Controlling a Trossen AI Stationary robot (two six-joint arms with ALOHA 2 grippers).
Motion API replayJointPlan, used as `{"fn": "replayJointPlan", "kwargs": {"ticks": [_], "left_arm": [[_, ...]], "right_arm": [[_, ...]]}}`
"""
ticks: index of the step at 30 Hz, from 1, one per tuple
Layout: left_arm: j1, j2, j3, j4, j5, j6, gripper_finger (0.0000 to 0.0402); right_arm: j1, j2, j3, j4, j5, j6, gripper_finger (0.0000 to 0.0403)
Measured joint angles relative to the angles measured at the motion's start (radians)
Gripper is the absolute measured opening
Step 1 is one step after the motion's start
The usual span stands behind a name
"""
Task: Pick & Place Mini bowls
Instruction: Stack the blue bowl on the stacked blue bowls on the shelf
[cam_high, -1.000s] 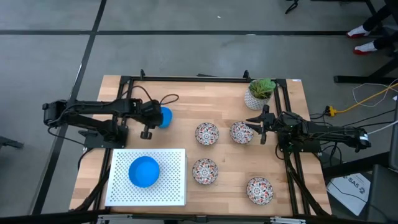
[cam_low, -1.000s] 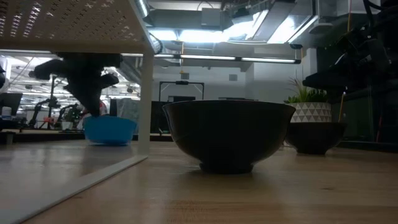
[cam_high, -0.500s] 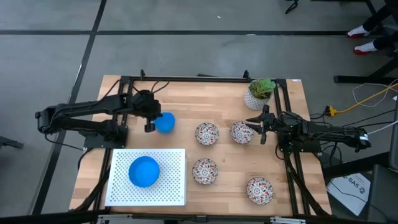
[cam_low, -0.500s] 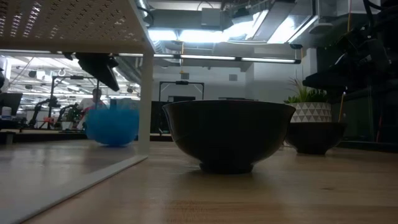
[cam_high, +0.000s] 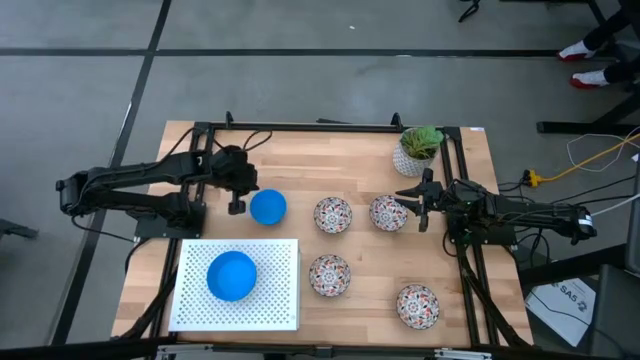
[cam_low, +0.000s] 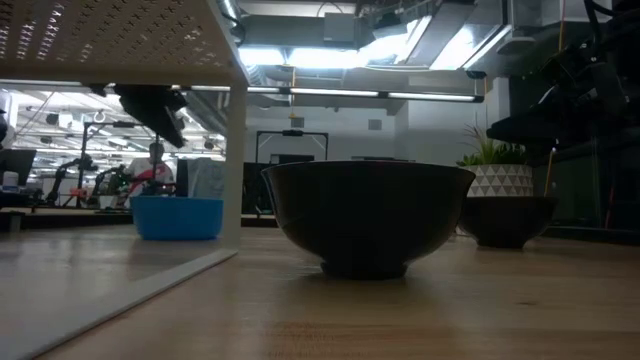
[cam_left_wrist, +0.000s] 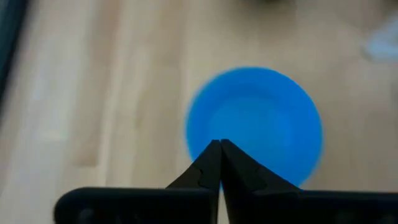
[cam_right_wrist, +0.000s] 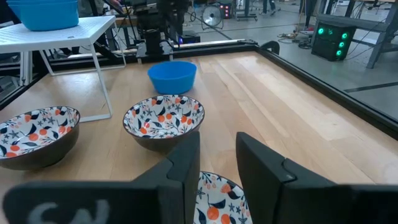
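Grey floor (cam_high: 300, 70), black tape lines; ceiling strip lights (cam_low: 330, 95).

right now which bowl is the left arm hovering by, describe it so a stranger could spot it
Start at the white perforated stand on the wooden table. Just beyond its far edge, a plain blue bowl sits upright on the bare wood, beside the shut left gripper. Unlike the blue bowl on the stand, it rests on the table, and unlike the floral bowls to its right, it has no pattern.
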Motion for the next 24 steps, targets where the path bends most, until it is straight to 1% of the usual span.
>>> {"fn": "replayJointPlan", "kwargs": {"ticks": [3,7,12,18,21,24], "left_arm": [[-0.013,0.003,0.000,-0.060,0.075,0.141,0.0013],[-0.045,0.003,0.000,-0.125,0.085,0.273,0.0046],[-0.074,0.010,0.000,-0.158,0.083,0.335,0.0101],[-0.105,0.043,-0.019,-0.144,0.066,0.445,0.0164],[-0.118,0.070,-0.057,-0.121,0.064,0.486,0.0183],[-0.136,0.104,-0.077,-0.092,0.053,0.515,0.0190]], "right_arm": [[0.000,0.000,0.000,0.000,0.000,0.000,0.0104],[0.000,0.000,0.000,0.000,0.000,0.000,0.0104],[0.000,0.000,0.000,0.000,0.000,0.000,0.0104],[0.000,0.000,0.000,0.000,0.000,0.000,0.0104],[0.000,0.000,0.000,0.000,0.000,0.000,0.0104],[0.000,0.000,0.000,0.000,0.000,0.000,0.0104]]}}
